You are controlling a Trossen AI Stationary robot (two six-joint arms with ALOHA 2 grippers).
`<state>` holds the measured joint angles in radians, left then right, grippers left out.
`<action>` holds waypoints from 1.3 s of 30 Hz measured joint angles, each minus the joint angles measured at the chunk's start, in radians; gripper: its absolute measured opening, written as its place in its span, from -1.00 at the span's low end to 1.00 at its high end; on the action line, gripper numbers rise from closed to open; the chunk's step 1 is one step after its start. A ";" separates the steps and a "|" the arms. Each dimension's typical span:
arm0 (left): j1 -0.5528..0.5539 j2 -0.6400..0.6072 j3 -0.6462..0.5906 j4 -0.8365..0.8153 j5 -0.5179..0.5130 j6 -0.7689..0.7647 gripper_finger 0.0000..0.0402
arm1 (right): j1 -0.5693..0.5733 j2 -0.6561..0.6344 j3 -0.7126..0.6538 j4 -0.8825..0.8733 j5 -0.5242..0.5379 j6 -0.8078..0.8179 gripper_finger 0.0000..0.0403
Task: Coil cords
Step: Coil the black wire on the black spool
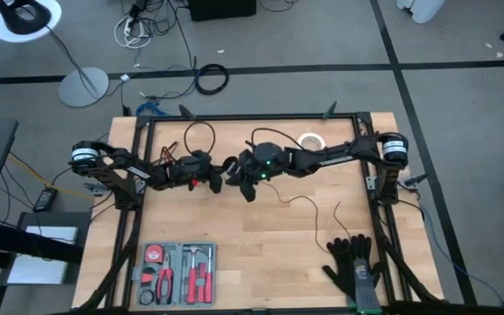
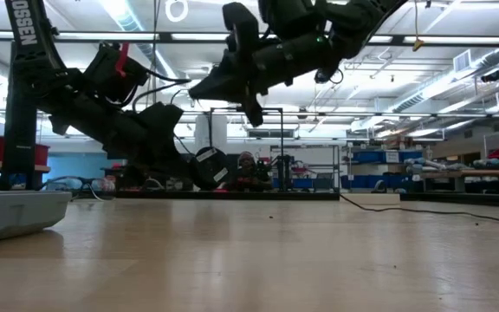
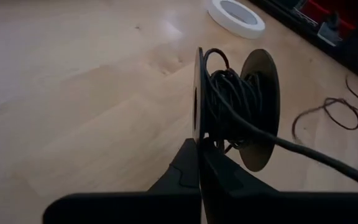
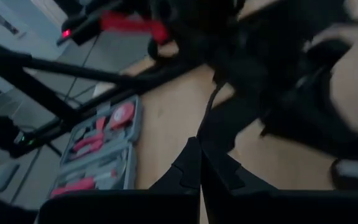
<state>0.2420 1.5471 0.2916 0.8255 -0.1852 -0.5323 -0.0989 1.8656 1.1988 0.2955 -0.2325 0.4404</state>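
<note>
Two dark arms meet over the middle of the wooden worktop [image 1: 261, 236], one reaching in from each side. Farthest left on the worktop's near edge lies an open grey tool case [image 1: 178, 272] with red-handled tools. Above it, the left hand [image 1: 219, 178] has its fingers pressed together, clamped on the rim of a small black spool [image 3: 234, 109]; the left wrist view shows the thin black cord [image 3: 229, 99] wound thickly between the spool's two round flanges, with one strand running off the spool toward the camera's side. A loose arc of the arm's own cable rises behind the left arm near the worktop's far edge. Just beside the left hand, the right hand [image 1: 234, 169] also has its fingers together, held close to the spool; what, if anything, is pinched between them cannot be told, since the right wrist view is filled with dark arm parts. In the low view both arms hang above the worktop, the right one higher, and neither hand touches the wood. Right of the hands, a white tape ring [image 1: 311, 140] lies flat near the far edge. Farther toward the near right, a thin trailing length of cord [image 1: 309, 206] wanders across bare wood, well apart from the spool. At the near right corner lies a pair of black gloves [image 1: 353, 262].
</note>
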 joint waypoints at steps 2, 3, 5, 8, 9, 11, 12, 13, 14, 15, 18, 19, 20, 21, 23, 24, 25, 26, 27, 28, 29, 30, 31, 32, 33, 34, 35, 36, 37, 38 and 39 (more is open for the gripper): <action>0.000 0.000 0.000 0.001 -0.005 0.000 -1.00 | 0.008 0.003 0.000 -0.023 -0.007 0.001 -1.00; 0.000 0.000 0.000 0.001 -0.008 0.000 -1.00 | 0.013 0.002 0.000 -0.032 -0.007 0.000 -1.00; 0.000 0.000 0.000 0.004 -0.013 0.000 -1.00 | 0.020 -0.004 0.000 -0.063 -0.007 0.000 -1.00; 0.000 0.000 0.000 0.043 -0.013 0.000 -1.00 | 0.028 -0.008 0.000 -0.125 -0.007 0.006 -1.00; 0.000 0.000 0.000 0.056 -0.011 0.000 -1.00 | 0.030 -0.008 0.000 -0.166 -0.006 0.012 -1.00; 0.000 0.000 0.000 0.082 0.007 0.001 -1.00 | 0.034 -0.008 -0.005 -0.248 0.022 0.026 -1.00; 0.000 0.000 0.000 0.094 0.023 0.001 -1.00 | 0.036 -0.008 -0.009 -0.291 0.048 0.030 -1.00; 0.000 0.000 0.000 0.101 0.030 0.001 -1.00 | 0.039 -0.008 -0.011 -0.332 0.081 0.031 -1.00; 0.000 0.000 0.000 0.104 0.042 0.001 -1.00 | 0.041 -0.008 -0.013 -0.374 0.115 0.031 -1.00; 0.000 0.000 0.000 0.105 0.048 0.002 -1.00 | 0.043 -0.008 -0.016 -0.408 0.144 0.034 -1.00; 0.000 0.000 0.000 0.106 0.049 0.001 -1.00 | 0.045 -0.006 -0.039 -0.450 0.175 0.060 -1.00; 0.000 0.000 0.000 0.106 0.053 0.001 -1.00 | 0.045 -0.005 -0.051 -0.452 0.177 0.071 -1.00; 0.000 0.000 0.000 0.108 0.064 0.001 -1.00 | 0.045 -0.005 -0.064 -0.452 0.179 0.083 -1.00; 0.000 0.000 0.000 0.114 0.078 0.001 -1.00 | 0.045 -0.005 -0.077 -0.452 0.186 0.094 -1.00; 0.000 0.000 0.000 0.141 0.114 0.000 -1.00 | 0.045 -0.005 -0.099 -0.462 0.201 0.115 -1.00; 0.000 0.000 0.000 0.153 0.136 0.000 -1.00 | 0.045 -0.005 -0.109 -0.474 0.212 0.127 -1.00; 0.000 0.000 0.000 0.161 0.161 0.002 -1.00 | 0.045 -0.005 -0.117 -0.484 0.222 0.137 -1.00; 0.000 0.000 0.000 0.168 0.186 0.006 -1.00 | 0.043 -0.005 -0.123 -0.493 0.230 0.143 -1.00; 0.000 0.000 0.000 0.173 0.209 0.011 -1.00 | 0.042 -0.006 -0.129 -0.499 0.237 0.144 -1.00; 0.000 0.000 0.000 0.174 0.223 0.020 -1.00 | 0.040 -0.008 -0.135 -0.501 0.241 0.145 -1.00; 0.000 0.000 0.000 0.167 0.233 0.027 -1.00 | 0.039 -0.012 -0.139 -0.503 0.243 0.146 -1.00; 0.000 0.000 0.000 0.154 0.237 0.028 -1.00 | 0.038 -0.020 -0.142 -0.504 0.244 0.146 -1.00; 0.000 0.000 0.000 0.132 0.240 0.029 -1.00 | 0.038 -0.030 -0.143 -0.509 0.244 0.146 -1.00; 0.000 0.000 0.000 0.109 0.240 0.033 -1.00 | 0.038 -0.042 -0.143 -0.515 0.247 0.146 -1.00; 0.000 0.000 0.000 0.086 0.241 0.045 -1.00 | 0.038 -0.056 -0.143 -0.533 0.256 0.145 -1.00; 0.000 0.000 0.000 0.062 0.240 0.061 -1.00 | 0.038 -0.071 -0.143 -0.561 0.273 0.145 -1.00; 0.000 0.000 0.000 0.039 0.239 0.074 -1.00 | 0.039 -0.084 -0.143 -0.588 0.293 0.143 -1.00; 0.000 0.000 0.000 0.016 0.238 0.077 -1.00 | 0.041 -0.098 -0.143 -0.622 0.312 0.143 -1.00; 0.000 0.000 0.000 0.004 0.237 0.079 -1.00 | 0.044 -0.113 -0.143 -0.662 0.329 0.144 -1.00; 0.000 0.000 -0.002 0.005 0.237 0.079 -1.00 | 0.047 -0.127 -0.143 -0.692 0.343 0.144 -1.00; 0.000 0.000 -0.003 0.008 0.236 0.080 -1.00 | 0.050 -0.139 -0.143 -0.719 0.353 0.144 -1.00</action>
<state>0.2424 1.5471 0.2889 0.8339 0.0509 -0.4525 -0.0487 1.7266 1.0561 -0.4231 0.1200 0.5846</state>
